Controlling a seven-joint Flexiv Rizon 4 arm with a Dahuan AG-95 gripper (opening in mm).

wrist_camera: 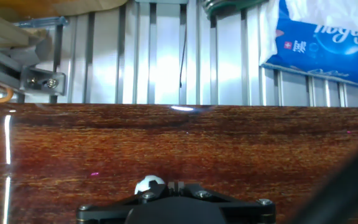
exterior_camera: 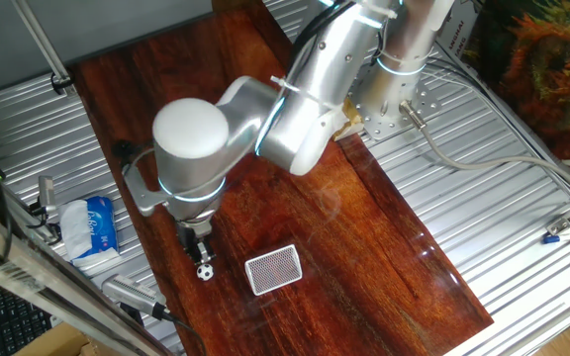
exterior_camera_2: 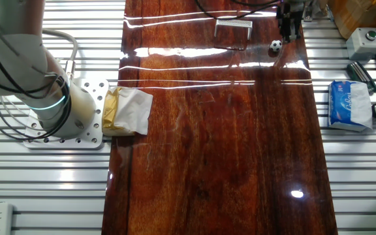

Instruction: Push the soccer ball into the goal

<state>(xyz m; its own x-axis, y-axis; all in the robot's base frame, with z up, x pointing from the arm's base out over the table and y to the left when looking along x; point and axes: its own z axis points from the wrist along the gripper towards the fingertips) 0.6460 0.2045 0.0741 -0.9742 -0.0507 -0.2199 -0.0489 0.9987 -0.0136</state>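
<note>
Gripper (exterior_camera: 202,252), fingers together, sits just behind ball (exterior_camera: 206,271); best push: slow, straight toward goal (exterior_camera: 273,269) (mesh box nearby).

Count on inspection: one soccer ball (exterior_camera: 205,271), white with black patches; one goal (exterior_camera: 273,269), a white frame with grey mesh; one robot arm (exterior_camera: 295,109) carrying one gripper (exterior_camera: 198,249); one wooden board (exterior_camera_2: 217,137) serving as the work surface; one blue-and-white tissue packet (exterior_camera_2: 349,104); one crumpled yellow-and-white wrapper (exterior_camera_2: 126,111) beside the arm's base. No second ball or goal is recorded in any view
</note>
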